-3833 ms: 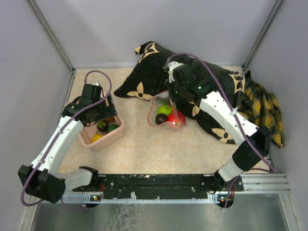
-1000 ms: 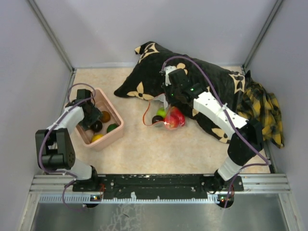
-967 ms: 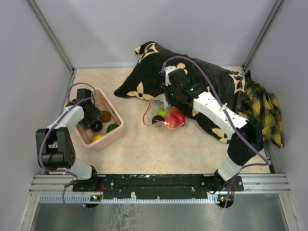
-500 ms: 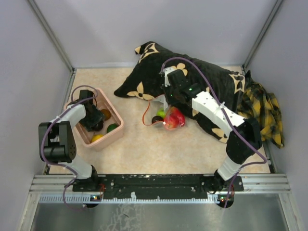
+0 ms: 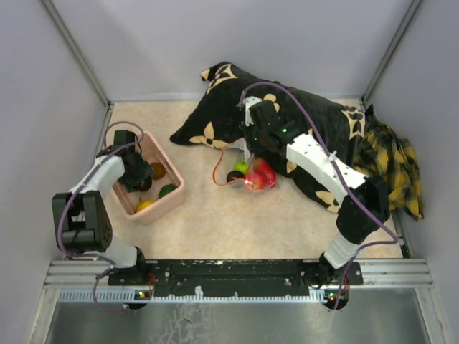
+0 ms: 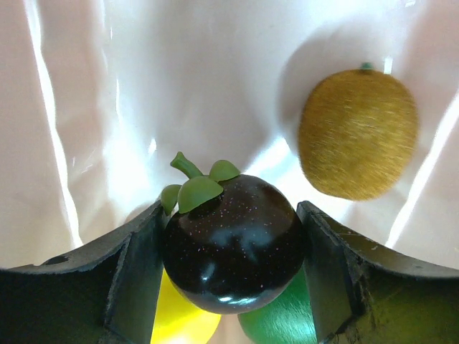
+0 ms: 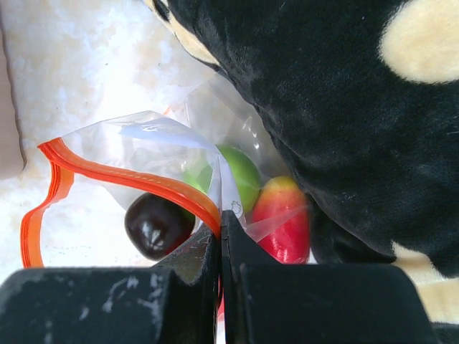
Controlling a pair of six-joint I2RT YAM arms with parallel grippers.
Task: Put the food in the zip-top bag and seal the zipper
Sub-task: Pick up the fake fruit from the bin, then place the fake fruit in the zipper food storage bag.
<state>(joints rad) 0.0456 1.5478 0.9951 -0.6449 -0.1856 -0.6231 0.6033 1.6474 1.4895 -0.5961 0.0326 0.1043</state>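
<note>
My left gripper (image 6: pixel 231 251) is down in the pink tub (image 5: pixel 168 201) and shut on a dark purple fruit (image 6: pixel 233 242) with green leaves. Below it lie a yellow fruit (image 6: pixel 179 322) and a green one (image 6: pixel 280 322); a brown-orange fruit (image 6: pixel 357 142) lies apart. My right gripper (image 7: pixel 220 233) is shut on the red-orange zipper (image 7: pixel 136 179) of the clear zip-top bag (image 5: pixel 244 174) and holds its mouth open. Inside the bag are a dark purple fruit (image 7: pixel 156 225), a green one (image 7: pixel 240 172) and a red-yellow one (image 7: pixel 283 218).
A black cushion with cream flowers (image 5: pixel 315 125) lies behind and right of the bag, touching it. A yellow plaid cloth (image 5: pixel 391 165) lies at the far right. Grey walls close the table on three sides.
The left gripper has gone down into the tub and closed on the dark purple fruit. The right gripper has kept its hold on the bag's rim with only slight shifts.
</note>
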